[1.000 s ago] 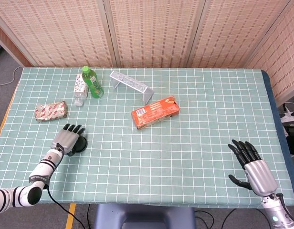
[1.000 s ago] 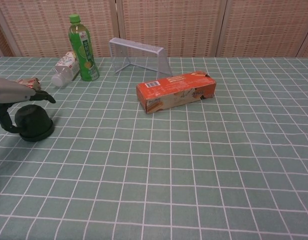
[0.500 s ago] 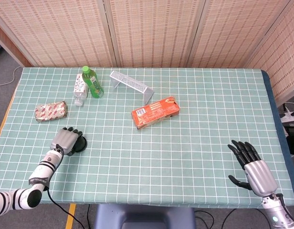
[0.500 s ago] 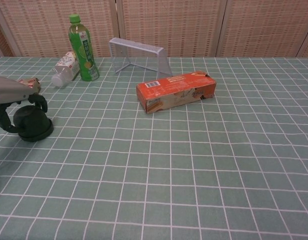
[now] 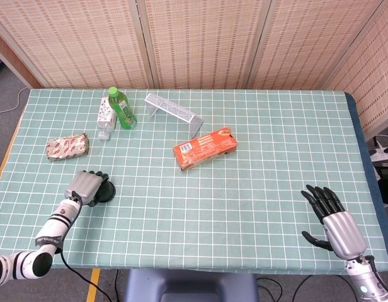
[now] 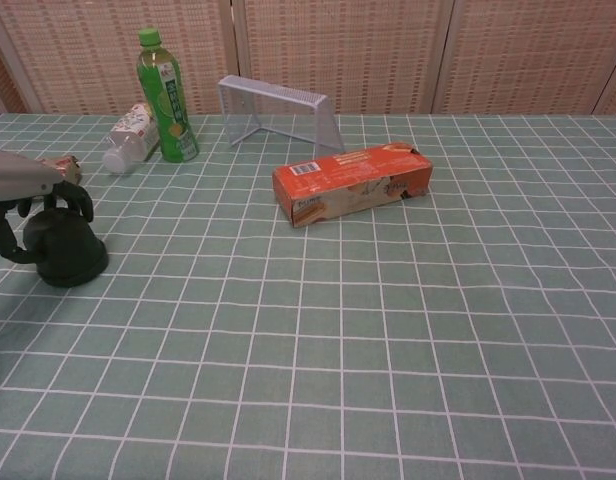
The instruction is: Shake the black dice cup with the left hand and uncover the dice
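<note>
At the lower left of the head view, the left hand (image 5: 84, 186) is curling its dark fingers (image 6: 76, 197) over the top of the black domed plastic dice cup (image 6: 64, 245), which is sitting on the green checked tablecloth (image 5: 244, 176). A firm wrap, keeping cup and base together, would probably be serving the shake best. The right hand (image 5: 332, 220) is resting spread and empty at lower right. Counted: one cup, two bottles, one orange carton (image 5: 205, 146), one wire rack, one snack packet.
</note>
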You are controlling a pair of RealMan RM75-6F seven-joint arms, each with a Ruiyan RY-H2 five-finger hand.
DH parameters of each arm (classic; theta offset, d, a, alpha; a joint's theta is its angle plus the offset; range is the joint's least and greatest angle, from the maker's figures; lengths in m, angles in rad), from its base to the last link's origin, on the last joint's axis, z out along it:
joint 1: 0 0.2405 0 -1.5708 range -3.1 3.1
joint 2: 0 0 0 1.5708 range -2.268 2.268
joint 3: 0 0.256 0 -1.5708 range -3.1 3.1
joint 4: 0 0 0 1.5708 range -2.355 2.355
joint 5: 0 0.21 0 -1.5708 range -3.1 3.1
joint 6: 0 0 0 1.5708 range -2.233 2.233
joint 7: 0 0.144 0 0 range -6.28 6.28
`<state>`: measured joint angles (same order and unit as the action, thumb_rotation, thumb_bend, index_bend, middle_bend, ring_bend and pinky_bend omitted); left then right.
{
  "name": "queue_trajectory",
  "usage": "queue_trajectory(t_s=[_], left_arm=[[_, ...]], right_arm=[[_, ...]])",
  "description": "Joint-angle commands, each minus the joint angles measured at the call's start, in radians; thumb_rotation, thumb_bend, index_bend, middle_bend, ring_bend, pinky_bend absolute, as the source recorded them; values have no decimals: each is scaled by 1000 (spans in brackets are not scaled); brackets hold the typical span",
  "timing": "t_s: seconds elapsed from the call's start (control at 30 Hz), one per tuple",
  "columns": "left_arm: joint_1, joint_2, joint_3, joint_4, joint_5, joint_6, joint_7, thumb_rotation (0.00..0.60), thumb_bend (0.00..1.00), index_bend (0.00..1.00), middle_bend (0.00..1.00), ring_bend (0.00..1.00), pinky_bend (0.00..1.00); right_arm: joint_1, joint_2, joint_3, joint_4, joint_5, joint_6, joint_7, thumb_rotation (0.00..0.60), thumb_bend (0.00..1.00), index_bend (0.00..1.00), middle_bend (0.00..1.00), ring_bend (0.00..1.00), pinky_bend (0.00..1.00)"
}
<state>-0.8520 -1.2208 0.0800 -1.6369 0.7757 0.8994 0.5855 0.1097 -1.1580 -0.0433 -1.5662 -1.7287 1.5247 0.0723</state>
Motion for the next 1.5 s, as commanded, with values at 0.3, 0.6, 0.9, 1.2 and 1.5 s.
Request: queue_trajectory(t_s=[0.3,0.6,0.9,1.2,1.5], left_arm=[[43,57,-51,-21,65,25,-102,600,357,475,416,311,391],[59,11,-46,139,-47,-36,-87,600,377,431,371,315,400],[81,-20,-35,222,-66,-61,-83,600,382,331,337,306,391],[105,-3,-42,201,-14,-73,-123,600,373,0,0,0,181],[135,18,-62,162,26,-45,-171,600,369,0,0,0,159]], right_arm=[[-2,1,1,0,-1,3,-13,600,123,0,0,0,0],[-4,5,0,-2,-5,8,-11,600,124,0,0,0,0],[-2,1,-2,-3,-7,1,-18,600,124,0,0,0,0],[-1,-3,-4,-3,-8,-4,-23,600,124,0,0,0,0],[-2,-1,-5,-4,-13,2,-17,600,124,0,0,0,0]])
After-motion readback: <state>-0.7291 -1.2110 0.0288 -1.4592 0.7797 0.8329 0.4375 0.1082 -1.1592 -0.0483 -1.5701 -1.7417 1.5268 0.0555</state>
